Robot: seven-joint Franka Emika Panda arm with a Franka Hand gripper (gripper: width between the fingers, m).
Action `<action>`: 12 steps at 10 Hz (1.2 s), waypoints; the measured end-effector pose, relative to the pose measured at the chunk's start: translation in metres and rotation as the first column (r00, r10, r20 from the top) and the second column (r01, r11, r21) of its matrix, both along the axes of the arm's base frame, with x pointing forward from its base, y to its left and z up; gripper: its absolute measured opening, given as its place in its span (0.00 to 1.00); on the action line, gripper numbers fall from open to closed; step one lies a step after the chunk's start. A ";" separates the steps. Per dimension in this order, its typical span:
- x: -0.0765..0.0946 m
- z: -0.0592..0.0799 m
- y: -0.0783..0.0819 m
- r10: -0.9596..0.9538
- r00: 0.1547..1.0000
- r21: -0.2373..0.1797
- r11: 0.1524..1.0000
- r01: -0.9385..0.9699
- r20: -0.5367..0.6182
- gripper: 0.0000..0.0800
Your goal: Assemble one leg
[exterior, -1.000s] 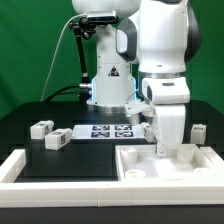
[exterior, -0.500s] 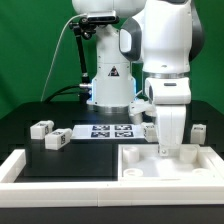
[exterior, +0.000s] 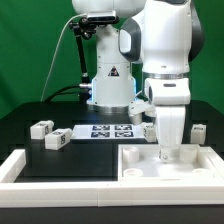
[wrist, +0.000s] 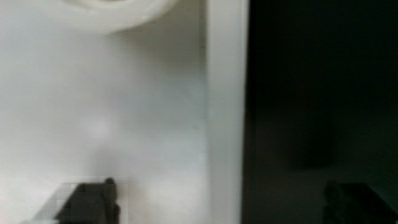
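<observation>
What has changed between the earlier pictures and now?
The gripper moved slightly toward the exterior view's right, above the white tray-like part; it took hold of nothing and let go of the tray-like part's wall. The loose legs and the marker board stayed put; the tray-like part slid slightly right.

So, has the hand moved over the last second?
Yes. In the exterior view the hand has slid slightly toward that view's right, nearer the leg beside it and away from the fixed marker board.
</observation>
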State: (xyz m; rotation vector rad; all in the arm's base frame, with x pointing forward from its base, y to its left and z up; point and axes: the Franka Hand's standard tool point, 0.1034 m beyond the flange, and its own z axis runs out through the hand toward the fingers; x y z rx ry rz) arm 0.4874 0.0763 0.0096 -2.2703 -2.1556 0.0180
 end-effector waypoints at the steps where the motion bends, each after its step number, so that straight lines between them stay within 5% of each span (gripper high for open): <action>1: 0.000 0.000 0.000 0.000 1.000 0.000 1.000 0.000 0.000 0.79; 4: 0.000 0.001 -0.001 -0.001 1.000 0.000 1.000 0.001 0.002 0.81; 9: -0.031 0.052 0.013 -0.201 0.978 -0.006 0.979 0.202 0.051 0.81; 12: -0.031 0.049 0.013 -0.229 0.972 0.001 0.973 0.230 0.056 0.81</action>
